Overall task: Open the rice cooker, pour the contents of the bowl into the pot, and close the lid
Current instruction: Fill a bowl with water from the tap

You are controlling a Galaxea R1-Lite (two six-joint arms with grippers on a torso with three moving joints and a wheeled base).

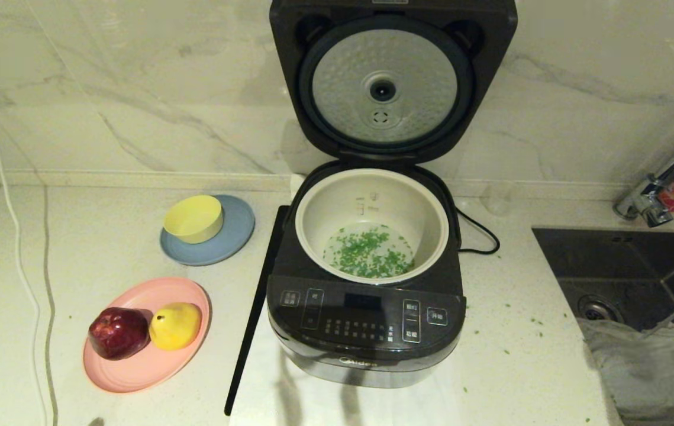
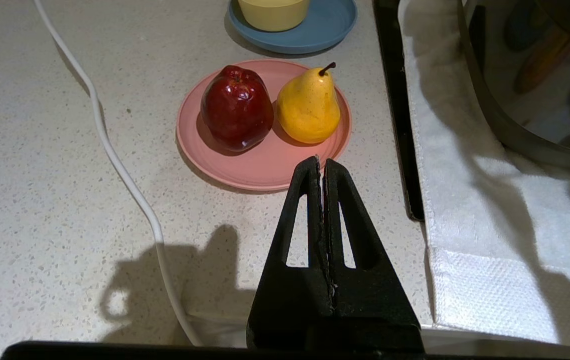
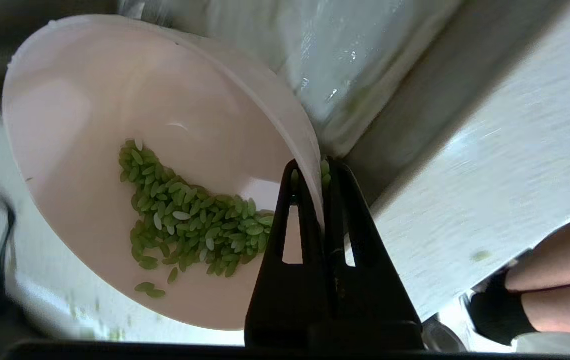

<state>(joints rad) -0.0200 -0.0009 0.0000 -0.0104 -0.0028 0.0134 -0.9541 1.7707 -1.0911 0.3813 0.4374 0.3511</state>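
The right gripper (image 3: 321, 172) pinches the bowl (image 3: 114, 150) rim — green contents (image 3: 189, 220) inside — with the open pot (image 1: 425, 201) out of its view.

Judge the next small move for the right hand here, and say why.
Probably bring the pink bowl back over the pot and tip again. The right hand is shut on the bowl's rim and green bits remain inside it, while the pot holds some and the lid stands open.
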